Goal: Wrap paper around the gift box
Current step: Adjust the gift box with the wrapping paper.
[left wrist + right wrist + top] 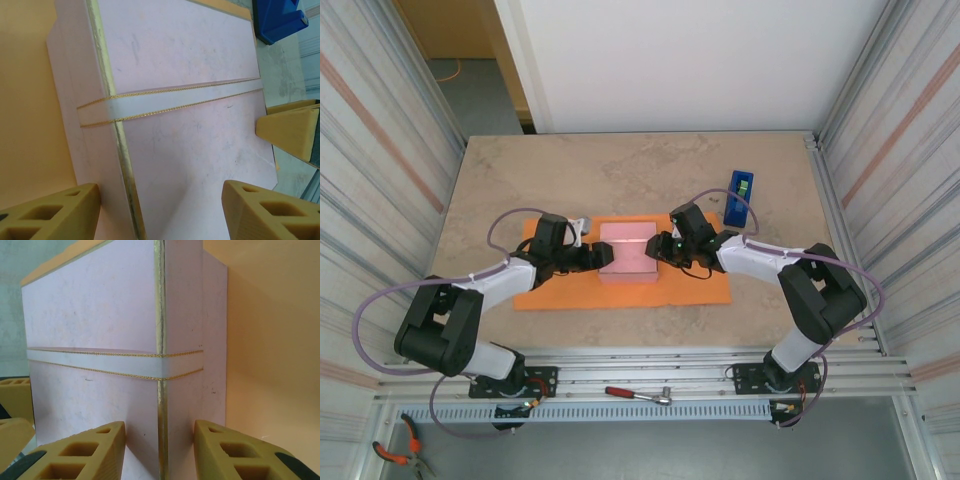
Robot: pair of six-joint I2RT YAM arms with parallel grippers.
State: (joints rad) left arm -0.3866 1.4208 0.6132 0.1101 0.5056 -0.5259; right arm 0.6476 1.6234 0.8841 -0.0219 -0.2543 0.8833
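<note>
The pink gift box (628,250) with a pale gold-edged band lies flat in the middle of the orange paper (620,292). My left gripper (603,256) is at the box's left edge. In the left wrist view its jaws (161,192) stand open astride the gold-trimmed edge of the box (185,65), one finger by the side wall and one over the lid, with paper (25,100) alongside. My right gripper (662,245) is at the right edge. Its jaws (160,427) are narrowly open astride the box's (95,315) gilt edge, close to both faces, with paper (270,340) beyond.
A blue tape dispenser (740,195) stands just off the paper's back right corner and shows in the left wrist view as well (277,20). A ratchet wrench (638,395) lies on the front rail and pliers (395,452) at the lower left. Corrugated walls flank the table.
</note>
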